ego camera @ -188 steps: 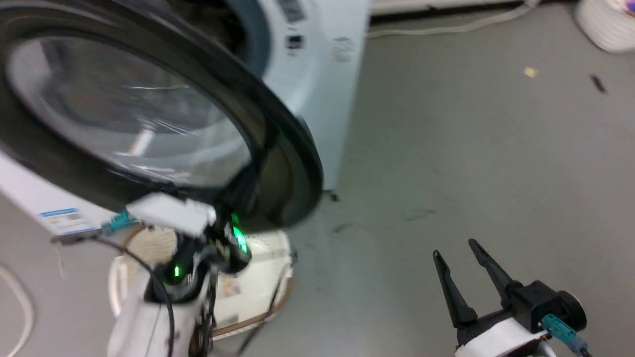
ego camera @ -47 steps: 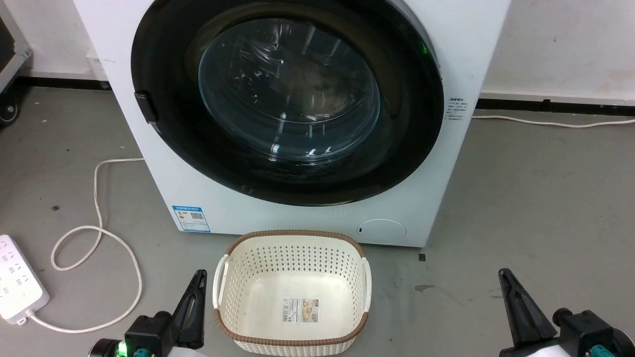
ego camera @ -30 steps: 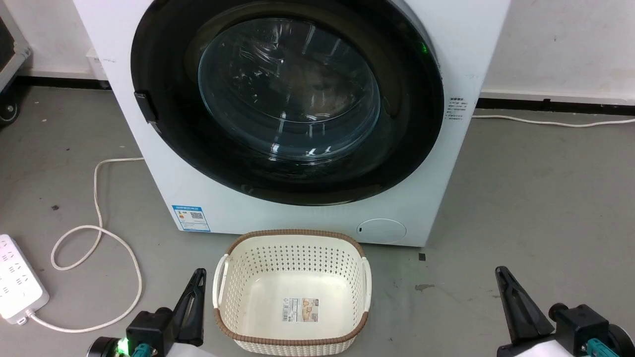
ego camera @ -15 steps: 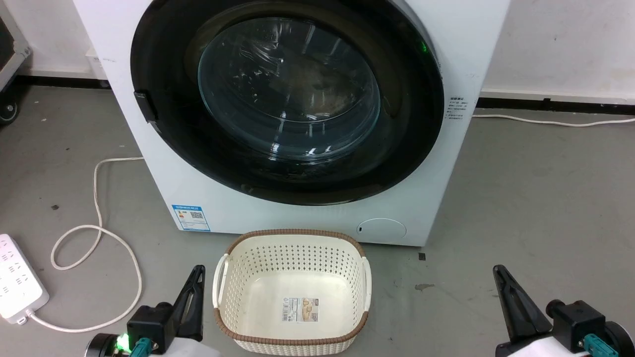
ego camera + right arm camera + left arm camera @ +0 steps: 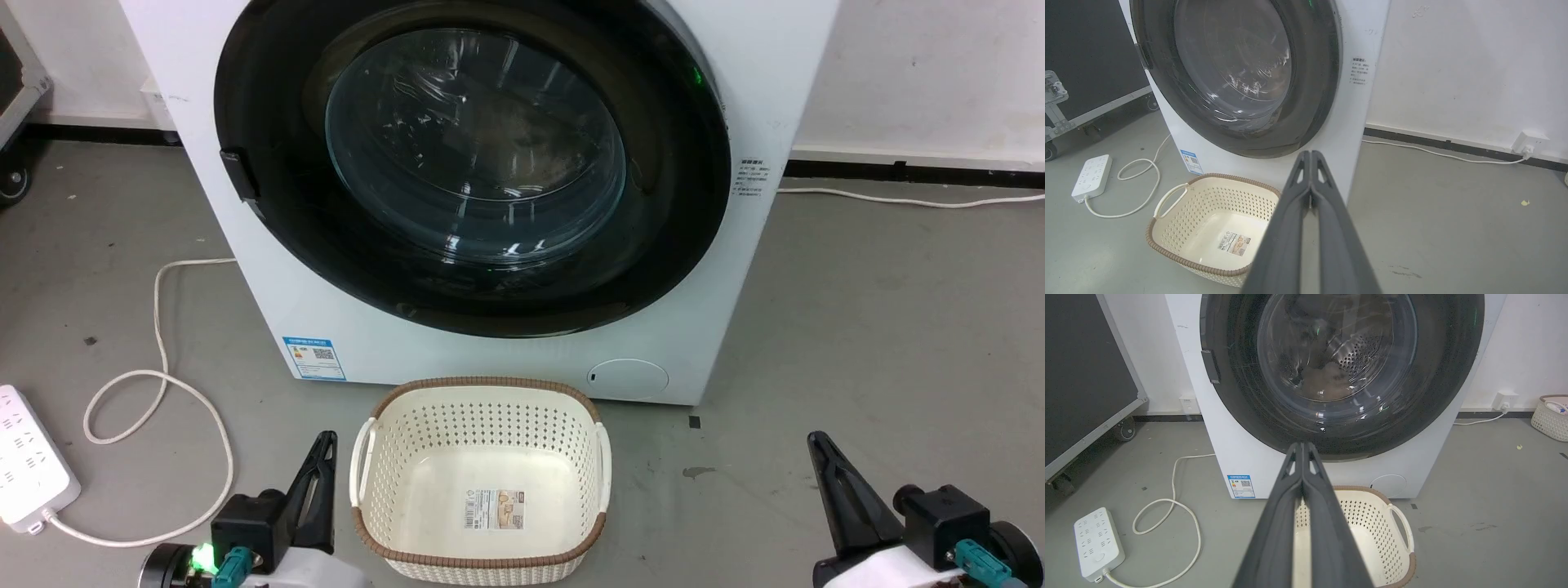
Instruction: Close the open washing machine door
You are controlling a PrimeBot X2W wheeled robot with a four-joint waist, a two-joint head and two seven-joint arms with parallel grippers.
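Note:
The white washing machine (image 5: pixel 343 327) (image 5: pixel 1241 465) (image 5: pixel 1347 114) stands straight ahead. Its round black-rimmed door (image 5: pixel 269 212) (image 5: pixel 1237 392) (image 5: pixel 1314 81) lies flat against the front, with the glass bowl window at its centre. My left gripper (image 5: pixel 326 439) (image 5: pixel 1301 446) is low at the lower left, shut with nothing held, well short of the machine. At the lower right my right gripper (image 5: pixel 815 441) (image 5: pixel 1310 154) is also shut and empty, apart from the machine.
A cream perforated basket (image 5: pixel 363 457) (image 5: pixel 1404 522) (image 5: pixel 1167 200) sits on the floor before the machine, between my grippers. A white power strip (image 5: pixel 24 465) (image 5: pixel 1098 543) (image 5: pixel 1090 176) and looping cable (image 5: pixel 163 384) lie at the left. A wheeled dark panel (image 5: pixel 1086 384) stands further left.
Since 6.3 s ago the door has gone from swung open to flat against the machine, and the camera has shifted. Over the last second both grippers crept slightly forward.

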